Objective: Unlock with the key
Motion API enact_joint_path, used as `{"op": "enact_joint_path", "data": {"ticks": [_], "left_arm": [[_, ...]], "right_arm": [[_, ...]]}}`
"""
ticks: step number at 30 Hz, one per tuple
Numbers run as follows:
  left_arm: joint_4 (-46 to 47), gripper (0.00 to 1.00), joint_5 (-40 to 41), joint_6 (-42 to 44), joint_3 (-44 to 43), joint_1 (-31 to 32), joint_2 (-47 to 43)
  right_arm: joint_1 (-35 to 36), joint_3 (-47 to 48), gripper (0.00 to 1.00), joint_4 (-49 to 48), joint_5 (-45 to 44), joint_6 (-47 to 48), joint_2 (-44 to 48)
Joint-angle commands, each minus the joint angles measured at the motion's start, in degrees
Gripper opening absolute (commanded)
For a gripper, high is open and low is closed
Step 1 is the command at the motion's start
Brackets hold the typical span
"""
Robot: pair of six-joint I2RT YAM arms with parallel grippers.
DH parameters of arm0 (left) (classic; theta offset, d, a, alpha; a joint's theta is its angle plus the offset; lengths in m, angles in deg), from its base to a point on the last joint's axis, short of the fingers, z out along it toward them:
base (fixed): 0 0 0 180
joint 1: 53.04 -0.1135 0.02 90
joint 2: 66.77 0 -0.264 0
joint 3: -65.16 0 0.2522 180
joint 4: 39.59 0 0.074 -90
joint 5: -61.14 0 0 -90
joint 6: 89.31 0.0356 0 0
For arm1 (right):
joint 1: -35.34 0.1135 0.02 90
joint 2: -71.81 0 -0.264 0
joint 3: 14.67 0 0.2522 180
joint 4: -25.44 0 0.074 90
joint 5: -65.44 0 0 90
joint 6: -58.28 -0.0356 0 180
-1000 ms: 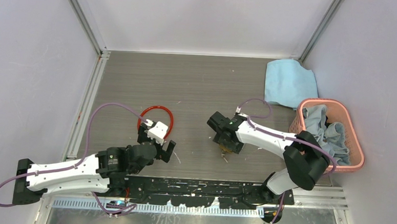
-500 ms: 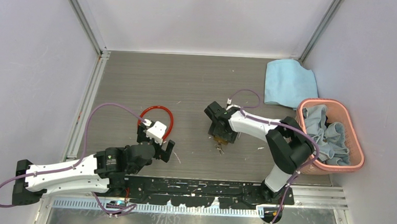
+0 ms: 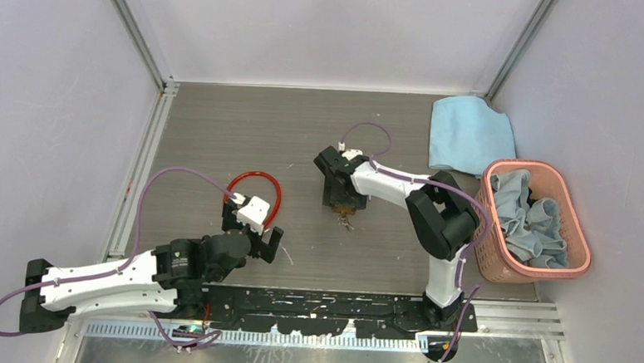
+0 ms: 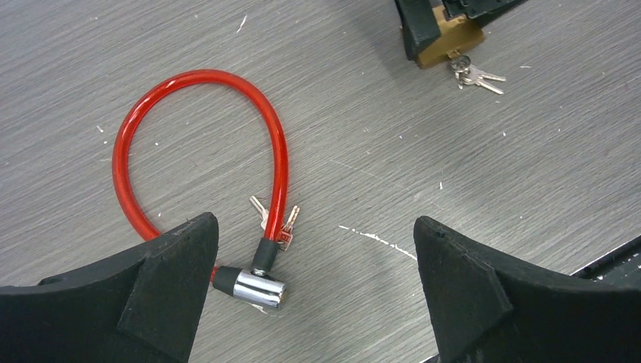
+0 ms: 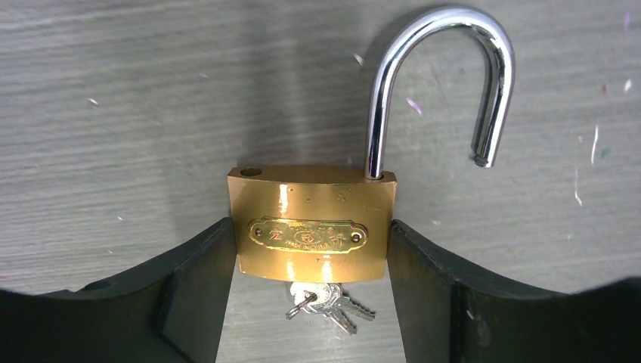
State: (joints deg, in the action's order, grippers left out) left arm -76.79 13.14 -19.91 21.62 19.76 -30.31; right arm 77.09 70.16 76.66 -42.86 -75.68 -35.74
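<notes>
red cable lock point(image 4: 281, 151) nearby; padlock point(image 5: 311, 227) seemingly overlaps key point(image 5: 325, 299)

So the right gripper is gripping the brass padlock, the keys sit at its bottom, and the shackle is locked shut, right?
Not quite: the shackle is open, its free end clear of the body, as the right wrist view shows. The right gripper does grip the brass padlock, with the keys at its bottom.

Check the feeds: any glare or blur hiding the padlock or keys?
Right wrist: sharp, bright glare streaks on the shackle and brass padlock, plate lettering unreadable. Left wrist: crisp on the red cable lock. Top external: even light, the key tiny.
</notes>
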Motion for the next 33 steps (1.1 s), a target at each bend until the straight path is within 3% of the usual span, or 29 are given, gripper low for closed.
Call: {"op": "enact_joint_path", "data": {"ticks": [1, 5, 8, 12, 19, 25, 33], "left_arm": [[2.05, 1.00, 1.28, -0.05, -1.25, 0.17, -1.07], [2.01, 1.00, 1.36, -0.05, -1.09, 0.17, -1.45], [1.99, 1.00, 1.47, -0.14, -1.11, 0.20, -1.54], [1.43, 1.00, 1.65, -0.48, -1.24, 0.16, -1.35], [0.59, 1.00, 1.66, -1.64, -1.25, 0.19, -1.96], [-0.52, 1.00, 2.64, -3.05, -1.56, 0.22, -1.90], [-2.11, 1.00, 5.26, -5.13, -2.31, 0.16, -0.15]], "right_arm": [[-0.18, 5.64, 0.01, -0.85, -2.75, 7.39, -3.33], [-0.14, 8.51, 0.01, -1.88, -3.60, 11.42, -5.53], [-0.54, 9.50, 0.07, -4.09, -1.12, 14.19, -6.30], [-1.92, 11.31, 0.25, -5.51, 3.17, 15.51, -7.12], [-3.00, 13.19, 0.69, -6.00, 4.61, 16.69, -5.30], [-3.01, 14.09, 0.98, -5.78, 4.69, 17.54, -2.31], [-2.96, 13.00, 1.00, -4.44, 4.75, 17.87, 2.52]]}}
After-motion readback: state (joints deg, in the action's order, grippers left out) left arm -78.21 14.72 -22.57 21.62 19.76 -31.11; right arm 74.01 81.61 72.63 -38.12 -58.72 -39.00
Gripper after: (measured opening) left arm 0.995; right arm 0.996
